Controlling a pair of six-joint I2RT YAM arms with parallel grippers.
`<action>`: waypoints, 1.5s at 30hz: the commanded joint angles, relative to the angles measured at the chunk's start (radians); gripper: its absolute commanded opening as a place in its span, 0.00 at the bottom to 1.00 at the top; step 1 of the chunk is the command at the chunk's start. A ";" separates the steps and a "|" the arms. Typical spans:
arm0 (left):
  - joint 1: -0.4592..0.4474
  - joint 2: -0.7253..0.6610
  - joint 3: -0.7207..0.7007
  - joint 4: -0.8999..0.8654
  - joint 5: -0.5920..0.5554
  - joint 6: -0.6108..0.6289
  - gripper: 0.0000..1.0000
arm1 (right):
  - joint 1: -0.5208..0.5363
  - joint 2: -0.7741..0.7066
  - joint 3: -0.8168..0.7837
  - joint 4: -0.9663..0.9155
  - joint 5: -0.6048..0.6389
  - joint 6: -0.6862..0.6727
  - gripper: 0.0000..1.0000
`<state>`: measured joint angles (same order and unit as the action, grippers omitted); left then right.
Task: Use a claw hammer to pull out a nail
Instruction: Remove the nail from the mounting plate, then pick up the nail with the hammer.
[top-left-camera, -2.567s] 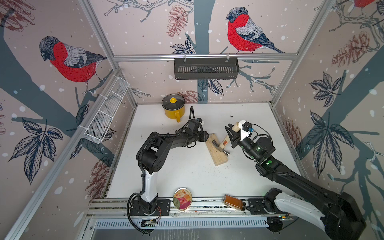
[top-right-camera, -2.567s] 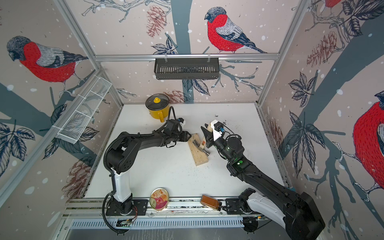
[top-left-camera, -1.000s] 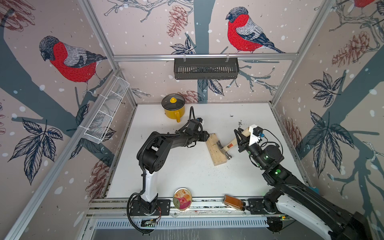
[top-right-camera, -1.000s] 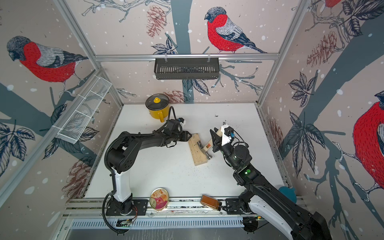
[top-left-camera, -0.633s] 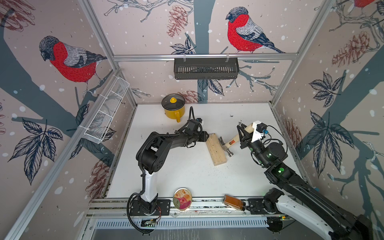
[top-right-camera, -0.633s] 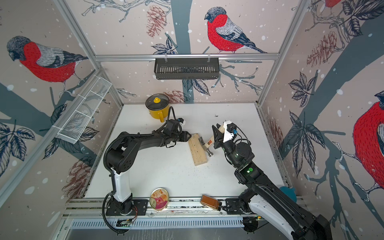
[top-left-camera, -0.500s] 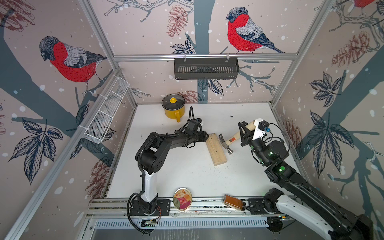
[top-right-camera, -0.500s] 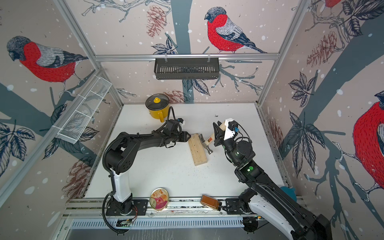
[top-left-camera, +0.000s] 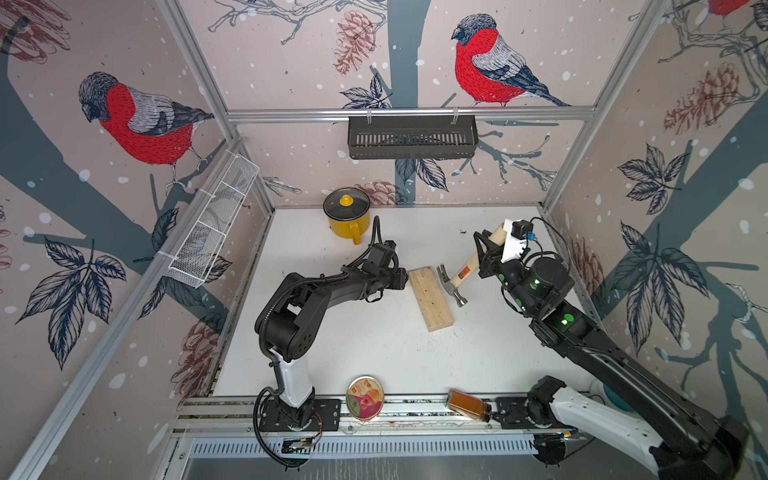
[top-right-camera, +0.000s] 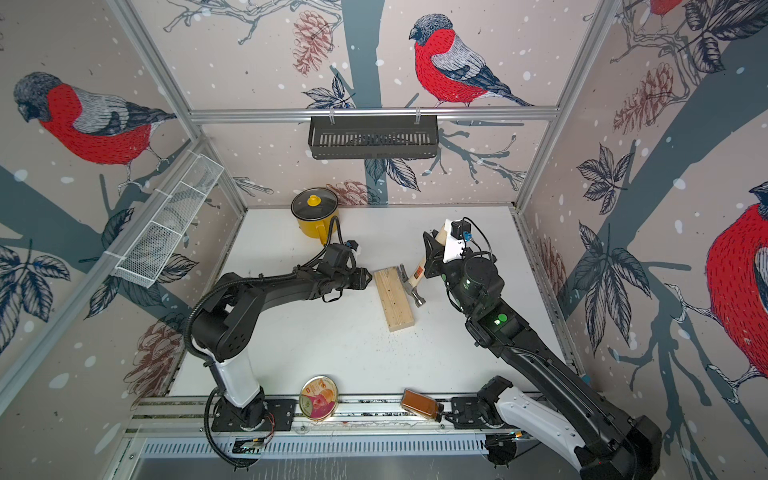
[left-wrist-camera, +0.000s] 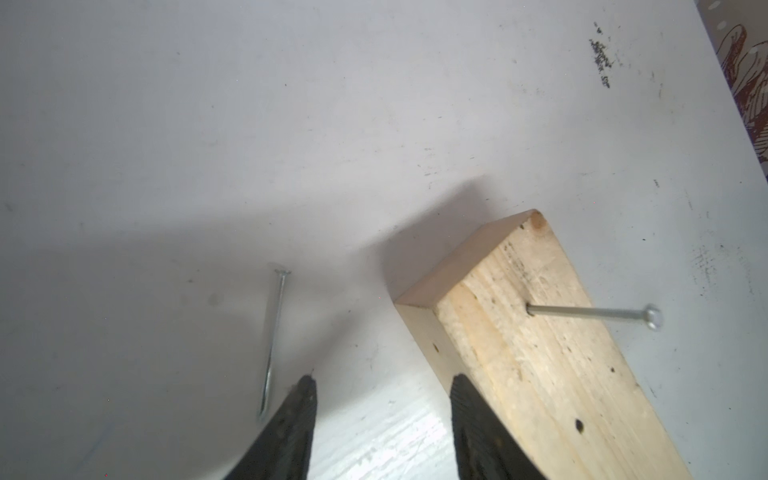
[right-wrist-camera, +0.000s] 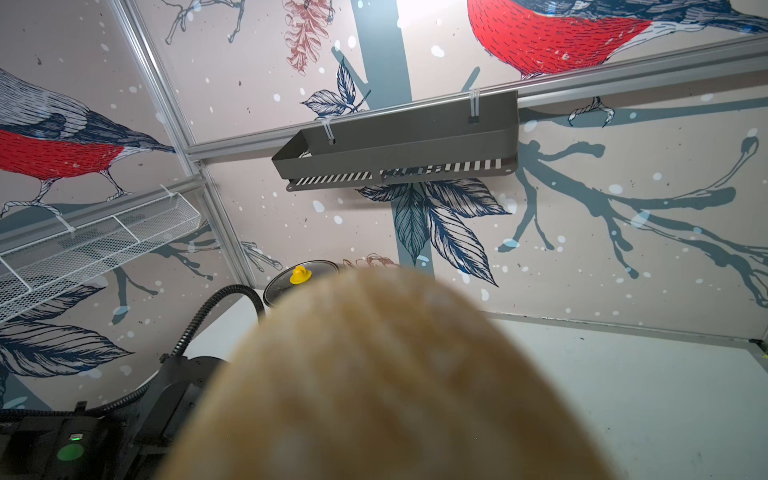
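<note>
Wooden block (top-left-camera: 430, 299): lies flat on the white table (top-left-camera: 374, 353), about midway between the two arms.
Left gripper (left-wrist-camera: 384, 386): its jaws are apart, with only bare table between them. It holds nothing. One finger is at the side of the block, but I cannot tell if it touches.
Loose nail (left-wrist-camera: 273, 340): lies flat on the table just beside the other finger, apart from the block.
Standing nail (left-wrist-camera: 590, 312): planted in the top face of the block near one end, with most of its shank out of the wood.
Claw hammer (top-left-camera: 451, 284): in both top views the grey head hangs just beside the long edge of the block, on the right arm's side. The claw is not on the standing nail. The handle slants up and away.
Right gripper (top-left-camera: 484, 251): clamped on the wooden handle, beyond the red-orange label.
Step in hand: I judge that the claw is being moved clear of the standing nail.
Next move: it calls for bringing the left gripper over the block to the standing nail. The hammer stays clear while the left gripper works at the nail.
</note>
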<state>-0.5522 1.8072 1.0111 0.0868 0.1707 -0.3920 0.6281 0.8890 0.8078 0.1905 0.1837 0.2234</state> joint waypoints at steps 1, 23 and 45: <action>-0.004 -0.047 -0.043 0.069 -0.027 0.008 0.59 | -0.003 0.013 0.045 0.042 0.012 0.040 0.00; -0.121 -0.256 -0.173 0.246 -0.139 0.128 0.70 | -0.222 0.152 0.202 -0.210 -0.242 0.173 0.00; -0.231 -0.276 -0.177 0.291 -0.077 0.289 0.62 | -0.309 0.195 0.258 -0.282 -0.418 0.168 0.00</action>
<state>-0.7769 1.5288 0.8234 0.3386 0.0772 -0.1440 0.3260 1.0817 1.0458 -0.1509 -0.1967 0.3668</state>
